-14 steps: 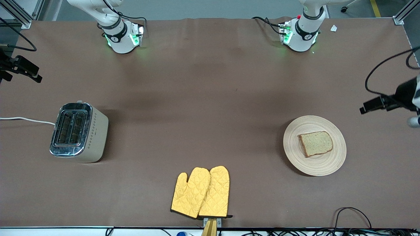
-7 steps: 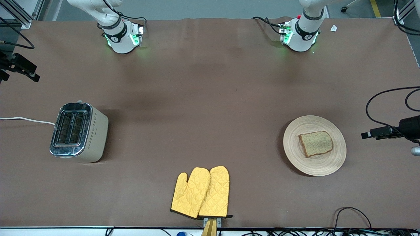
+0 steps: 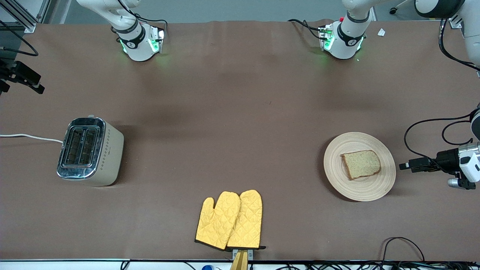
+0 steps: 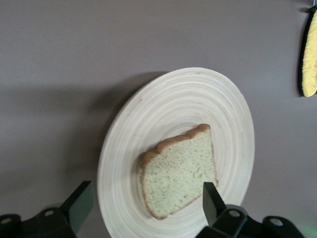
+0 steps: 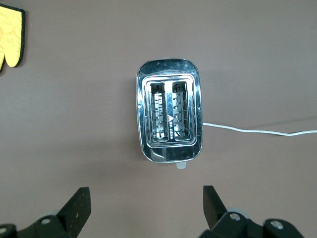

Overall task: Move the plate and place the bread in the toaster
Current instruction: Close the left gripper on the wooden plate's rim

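The pale wooden plate (image 3: 369,189) lies toward the left arm's end of the table with the bread (image 3: 360,164) flat on it. Both show in the left wrist view: the plate (image 4: 148,114) and the bread (image 4: 181,176). My left gripper (image 4: 146,198) is open and empty, up in the air over the plate's edge; its hand (image 3: 467,165) shows at the front view's edge. The cream toaster (image 3: 90,150) with empty slots stands toward the right arm's end. My right gripper (image 5: 146,198) is open and empty, high over the table beside the toaster (image 5: 169,116).
Two yellow oven mitts (image 3: 229,221) lie near the table's front edge at the middle. The toaster's white cord (image 3: 30,137) runs off the table's end. Black cables (image 3: 403,243) lie by the front edge below the plate.
The left arm's hand has swung toward the front camera and come in beside the plate. The right arm has barely moved. Plate, bread and toaster have not moved.
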You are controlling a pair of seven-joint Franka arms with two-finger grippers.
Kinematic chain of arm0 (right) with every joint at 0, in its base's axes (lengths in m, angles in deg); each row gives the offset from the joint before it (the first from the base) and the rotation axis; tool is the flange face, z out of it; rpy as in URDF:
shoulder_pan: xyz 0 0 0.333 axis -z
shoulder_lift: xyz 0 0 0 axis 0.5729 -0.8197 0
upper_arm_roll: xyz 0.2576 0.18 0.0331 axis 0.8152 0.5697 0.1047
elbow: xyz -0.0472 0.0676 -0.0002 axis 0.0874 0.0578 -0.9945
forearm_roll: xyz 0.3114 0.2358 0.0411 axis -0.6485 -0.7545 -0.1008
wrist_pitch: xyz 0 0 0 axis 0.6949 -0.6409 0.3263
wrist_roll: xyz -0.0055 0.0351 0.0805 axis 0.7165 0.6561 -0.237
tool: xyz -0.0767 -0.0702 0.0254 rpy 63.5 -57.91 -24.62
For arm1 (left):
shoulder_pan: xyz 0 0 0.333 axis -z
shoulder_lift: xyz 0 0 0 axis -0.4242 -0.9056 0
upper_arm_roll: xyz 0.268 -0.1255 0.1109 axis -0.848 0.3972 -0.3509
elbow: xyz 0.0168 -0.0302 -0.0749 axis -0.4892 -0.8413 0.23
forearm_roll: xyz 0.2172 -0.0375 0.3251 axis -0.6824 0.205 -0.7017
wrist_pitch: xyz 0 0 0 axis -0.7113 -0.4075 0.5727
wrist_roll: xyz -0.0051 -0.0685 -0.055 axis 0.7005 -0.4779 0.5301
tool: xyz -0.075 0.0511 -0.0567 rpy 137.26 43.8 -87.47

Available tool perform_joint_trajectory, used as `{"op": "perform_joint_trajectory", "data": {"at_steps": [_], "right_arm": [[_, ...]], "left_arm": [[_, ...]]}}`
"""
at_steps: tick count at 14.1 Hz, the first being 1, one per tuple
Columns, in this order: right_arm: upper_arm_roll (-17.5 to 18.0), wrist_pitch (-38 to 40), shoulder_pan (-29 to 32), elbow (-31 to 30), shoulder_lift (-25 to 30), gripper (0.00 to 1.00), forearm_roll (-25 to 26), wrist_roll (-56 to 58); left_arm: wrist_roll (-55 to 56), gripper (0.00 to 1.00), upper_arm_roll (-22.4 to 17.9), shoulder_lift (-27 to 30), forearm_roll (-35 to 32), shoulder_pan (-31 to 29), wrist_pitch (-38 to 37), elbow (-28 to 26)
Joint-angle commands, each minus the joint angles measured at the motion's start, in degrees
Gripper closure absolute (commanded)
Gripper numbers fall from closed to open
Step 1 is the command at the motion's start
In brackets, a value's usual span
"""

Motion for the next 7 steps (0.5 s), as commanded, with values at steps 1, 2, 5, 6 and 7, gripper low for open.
{"op": "perform_joint_trajectory", "data": {"at_steps": [1,2,5,6,7], "right_arm": [[-0.1,0.3,1.1,0.0,-0.1,0.0,0.0,0.2],[-0.1,0.4,1.2,-0.2,-0.3,0.0,-0.1,0.2],[-0.2,1.5,1.5,-0.3,-0.3,0.0,-0.1,1.0],[-0.3,1.4,1.6,-0.3,-0.3,0.0,0.0,1.8],[-0.2,1.4,2.1,-0.4,-0.3,0.0,-0.1,2.0]], "left_arm": [[-4.2,0.05,-0.1,-2.0,2.5,-1.2,0.7,1.4],[-5.6,0.06,-0.1,-2.5,2.9,-1.5,0.7,1.3],[-9.6,0.12,-0.1,-5.1,5.2,-2.6,0.9,1.3],[-11.0,0.14,-0.1,-5.8,5.2,-2.9,1.1,1.3],[-11.1,0.17,-0.1,-6.1,5.6,-2.9,1.3,1.3]]}}
